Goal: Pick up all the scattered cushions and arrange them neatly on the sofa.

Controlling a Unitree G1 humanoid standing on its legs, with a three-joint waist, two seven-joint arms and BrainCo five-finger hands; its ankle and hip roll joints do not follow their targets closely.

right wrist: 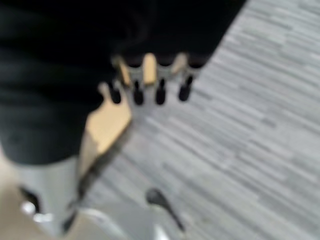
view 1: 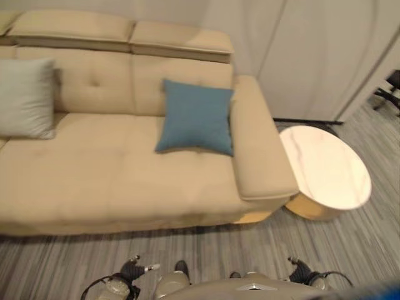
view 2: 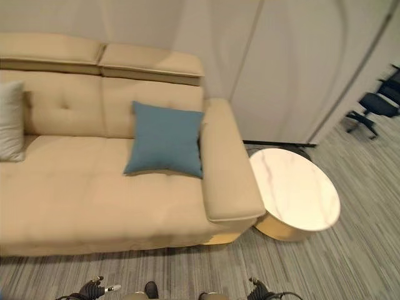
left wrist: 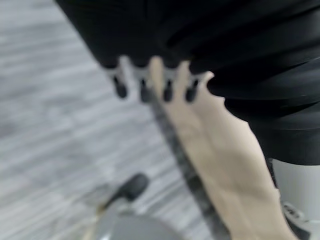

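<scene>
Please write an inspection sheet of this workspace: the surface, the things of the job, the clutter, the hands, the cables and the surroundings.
Surface: beige sofa, seat mostly bare; grey striped floor in front of it.
Job's things: blue cushion upright against the backrest, beside the armrest at the robot's right; pale grey cushion upright against the backrest further to the robot's left. No cushion seen on the floor.
Clutter: nothing seen.
Hands: left hand well above the floor, in front of the body, fingers straight, holding nothing; right hand the same.
Cables: black cables looping at both wrists.
Surroundings: round white side table beside the sofa's armrest; pale wall panels behind; dark office chair far to the right.
</scene>
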